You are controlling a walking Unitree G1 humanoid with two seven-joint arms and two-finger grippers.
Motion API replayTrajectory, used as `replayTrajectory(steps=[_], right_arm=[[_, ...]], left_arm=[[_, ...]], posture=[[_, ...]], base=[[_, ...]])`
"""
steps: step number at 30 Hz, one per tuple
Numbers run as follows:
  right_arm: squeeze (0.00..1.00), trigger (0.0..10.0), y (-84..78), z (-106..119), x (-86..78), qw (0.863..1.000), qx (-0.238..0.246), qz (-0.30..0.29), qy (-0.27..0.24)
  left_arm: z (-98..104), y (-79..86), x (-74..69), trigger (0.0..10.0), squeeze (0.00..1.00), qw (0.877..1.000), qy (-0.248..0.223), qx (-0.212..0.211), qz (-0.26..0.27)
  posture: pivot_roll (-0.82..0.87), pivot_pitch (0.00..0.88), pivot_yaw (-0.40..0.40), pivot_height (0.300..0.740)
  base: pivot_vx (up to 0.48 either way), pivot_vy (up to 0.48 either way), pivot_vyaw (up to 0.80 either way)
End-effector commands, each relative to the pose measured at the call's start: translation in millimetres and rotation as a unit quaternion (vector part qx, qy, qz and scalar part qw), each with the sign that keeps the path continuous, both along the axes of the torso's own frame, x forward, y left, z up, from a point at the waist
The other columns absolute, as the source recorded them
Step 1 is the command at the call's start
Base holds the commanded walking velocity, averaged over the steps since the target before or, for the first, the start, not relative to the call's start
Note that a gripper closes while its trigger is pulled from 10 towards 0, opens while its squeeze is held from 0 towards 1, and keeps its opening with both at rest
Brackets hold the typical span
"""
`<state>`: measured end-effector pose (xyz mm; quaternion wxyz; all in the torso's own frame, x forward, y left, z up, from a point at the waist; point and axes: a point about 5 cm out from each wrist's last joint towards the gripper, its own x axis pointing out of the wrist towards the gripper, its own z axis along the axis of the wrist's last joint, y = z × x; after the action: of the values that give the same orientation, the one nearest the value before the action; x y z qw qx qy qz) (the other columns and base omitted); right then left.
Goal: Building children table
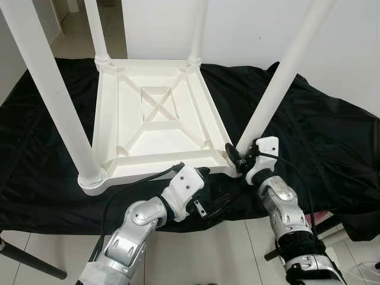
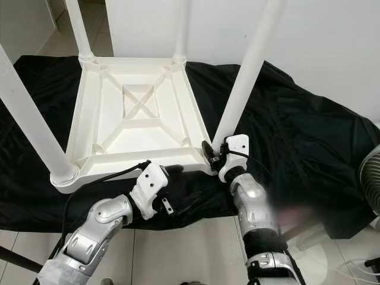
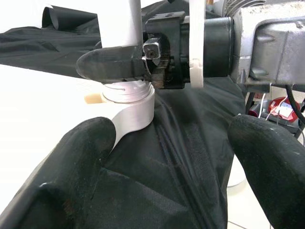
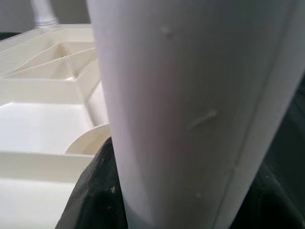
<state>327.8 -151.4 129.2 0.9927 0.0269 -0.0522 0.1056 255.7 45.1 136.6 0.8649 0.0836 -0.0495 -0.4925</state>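
A white plastic children's table (image 1: 107, 119) lies upside down on a black cloth (image 1: 332, 142). Legs stand in its near left corner (image 1: 53, 89) and in both far corners (image 1: 95, 29). The fourth leg (image 1: 279, 83) has its base at the near right corner socket (image 3: 133, 102). My right gripper (image 1: 237, 157) is shut on this leg just above the socket, and the leg (image 4: 190, 105) lies close before its wrist camera. My left gripper (image 1: 215, 193) hovers low over the cloth by the table's front edge. It points at that corner, with its fingers (image 3: 71, 162) open and nothing between them.
The cloth-covered surface ends just in front of me, with tiled floor (image 1: 202, 249) below. A white wall stands behind the table. A fan (image 2: 371, 178) is at the far right, and a black stand leg (image 1: 29, 261) crosses the floor at the lower left.
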Motion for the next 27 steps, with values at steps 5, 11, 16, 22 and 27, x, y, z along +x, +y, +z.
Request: replayTrajectory(steps=[5, 11, 16, 22, 27], right_arm=[[0.0, 10.0, 14.7, -20.1, -13.9, 0.992, 0.033, -0.106, 0.054], [0.0, 10.0, 26.6, -14.0, -13.2, 0.982, 0.048, -0.171, 0.056], [1.0, 10.0, 22.2, -8.0, -13.1, 0.985, 0.051, -0.159, 0.038], [1.0, 10.0, 21.3, -1.4, -23.9, 0.991, 0.046, -0.128, 0.005], [1.0, 10.0, 17.9, -1.7, -31.0, 0.991, 0.039, -0.125, -0.005]], left_arm=[[-1.2, -3.2, -1.2, 10.0, 0.0, 1.0, -0.002, 0.002, -0.003], [-1.2, -5.1, -1.2, 10.0, 0.0, 1.0, -0.002, 0.0, -0.003], [-1.4, -5.4, -1.2, 10.0, 0.0, 1.0, -0.002, 0.0, -0.003], [-1.9, -5.0, -2.2, 10.0, 0.0, 1.0, -0.001, -0.001, 0.0], [-2.2, -3.8, -2.8, 10.0, 0.0, 1.0, -0.001, -0.001, 0.002]], posture=[[-0.03, 0.082, -0.073, 0.74], [-0.03, 0.081, -0.075, 0.74], [-0.03, 0.082, -0.079, 0.74], [-0.02, 0.083, -0.087, 0.74], [-0.02, 0.084, -0.09, 0.74]], base=[[0.0, 0.0, 0.0], [0.0, 0.0, 0.0], [0.0, 0.0, 0.0], [0.0, 0.0, 0.0], [0.0, 0.0, 0.0]])
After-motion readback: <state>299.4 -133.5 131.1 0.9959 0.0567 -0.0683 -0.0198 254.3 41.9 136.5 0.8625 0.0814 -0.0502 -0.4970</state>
